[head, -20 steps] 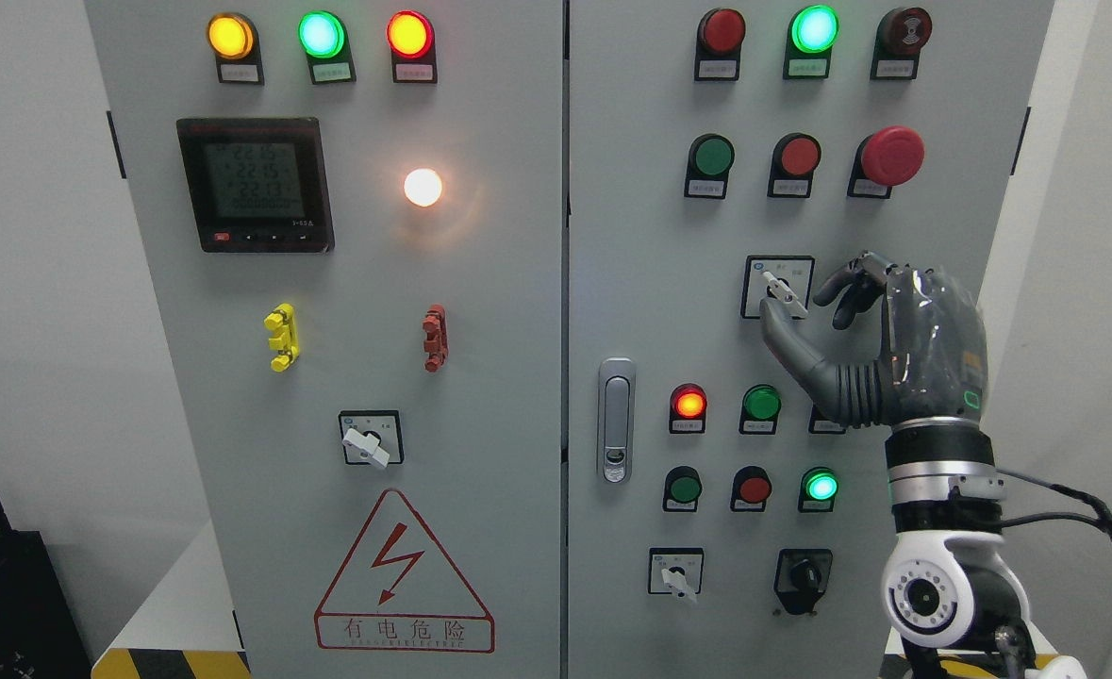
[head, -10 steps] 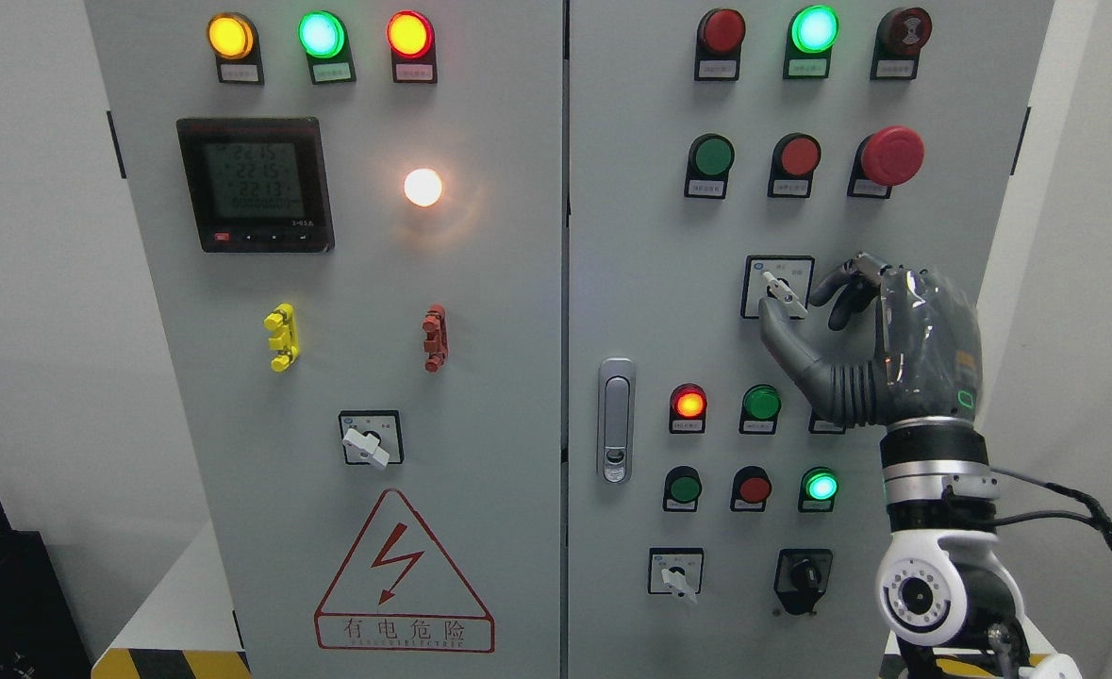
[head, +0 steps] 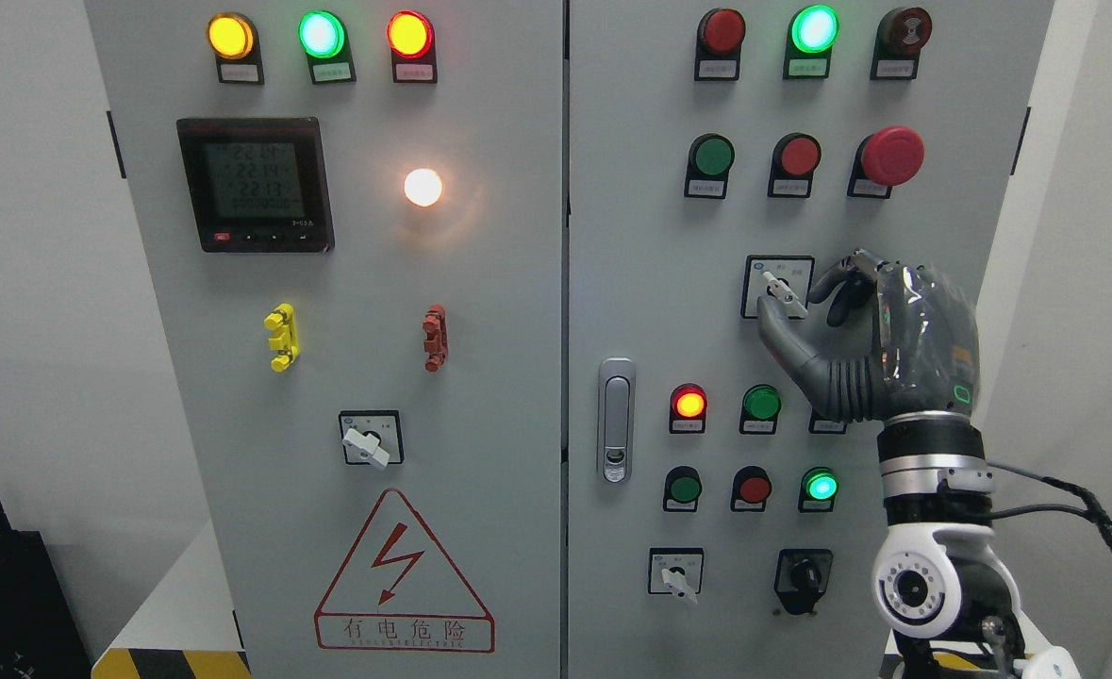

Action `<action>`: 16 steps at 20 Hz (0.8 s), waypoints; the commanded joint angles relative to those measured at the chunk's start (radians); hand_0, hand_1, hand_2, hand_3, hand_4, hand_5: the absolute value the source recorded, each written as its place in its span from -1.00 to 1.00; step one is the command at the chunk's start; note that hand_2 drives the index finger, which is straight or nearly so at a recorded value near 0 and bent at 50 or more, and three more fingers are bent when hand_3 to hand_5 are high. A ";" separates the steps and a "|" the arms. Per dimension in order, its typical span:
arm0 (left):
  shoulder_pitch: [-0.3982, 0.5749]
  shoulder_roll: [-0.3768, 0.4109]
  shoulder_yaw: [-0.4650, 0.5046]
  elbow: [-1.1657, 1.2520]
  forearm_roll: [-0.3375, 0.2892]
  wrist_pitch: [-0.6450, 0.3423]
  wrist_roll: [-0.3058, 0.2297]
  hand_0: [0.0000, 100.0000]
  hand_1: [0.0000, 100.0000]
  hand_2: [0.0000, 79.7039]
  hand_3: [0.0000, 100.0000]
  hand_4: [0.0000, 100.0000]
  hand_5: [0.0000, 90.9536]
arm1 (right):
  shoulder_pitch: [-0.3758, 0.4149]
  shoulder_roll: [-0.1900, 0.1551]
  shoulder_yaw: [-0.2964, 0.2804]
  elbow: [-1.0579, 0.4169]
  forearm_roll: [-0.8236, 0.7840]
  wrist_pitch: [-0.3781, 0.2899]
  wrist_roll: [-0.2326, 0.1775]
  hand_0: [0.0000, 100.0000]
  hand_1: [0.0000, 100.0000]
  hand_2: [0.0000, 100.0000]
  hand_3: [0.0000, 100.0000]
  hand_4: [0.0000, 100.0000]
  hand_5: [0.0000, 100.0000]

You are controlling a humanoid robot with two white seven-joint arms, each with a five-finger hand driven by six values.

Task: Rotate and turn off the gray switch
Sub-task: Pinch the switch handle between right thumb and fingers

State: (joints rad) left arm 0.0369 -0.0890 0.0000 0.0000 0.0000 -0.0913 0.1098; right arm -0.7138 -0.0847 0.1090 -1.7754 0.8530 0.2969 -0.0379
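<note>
This is an industrial or electrical test space: a tall gray control cabinet (head: 480, 377) carries indicator lamps (head: 321, 35), a digital meter (head: 255, 184), a red emergency-stop button (head: 891, 155) and a high-voltage warning triangle (head: 404, 575) (lightning bolt included), between plain white walls.

Button label (head: 824, 426) half hidden behind the right hand (head: 881, 344) — lower arm cut off at bottom edge

The right robot hand (head: 871, 339) is dark gray, with jointed fingers (head: 848, 278), a ribbed thumb base and a glossy clear film over its back, where a small green-outlined mark sits near the wrist. Below it come a silver metal wrist ring (head: 933, 462), a black band, and a white rounded joint housing (head: 937, 585) with a round black disc ringed by small dots. Black cables (head: 1098, 519) run off to the right.
</note>
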 commanded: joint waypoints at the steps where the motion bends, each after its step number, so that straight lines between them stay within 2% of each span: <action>1: 0.000 0.000 0.032 0.023 -0.008 0.001 0.001 -0.76 -0.22 -1.00 -1.00 -1.00 -1.00 | -0.007 0.000 0.005 0.016 0.005 0.001 0.000 -0.59 -0.11 0.25 0.65 0.43 0.76; 16: 0.000 0.000 0.032 0.023 -0.008 0.001 -0.001 -0.76 -0.22 -1.00 -1.00 -1.00 -1.00 | -0.013 0.005 0.020 0.024 0.012 0.001 -0.003 -0.53 -0.14 0.30 0.69 0.46 0.78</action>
State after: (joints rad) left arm 0.0370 -0.0890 0.0000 0.0000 0.0000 -0.0913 0.1123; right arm -0.7257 -0.0821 0.1224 -1.7586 0.8636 0.2970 -0.0398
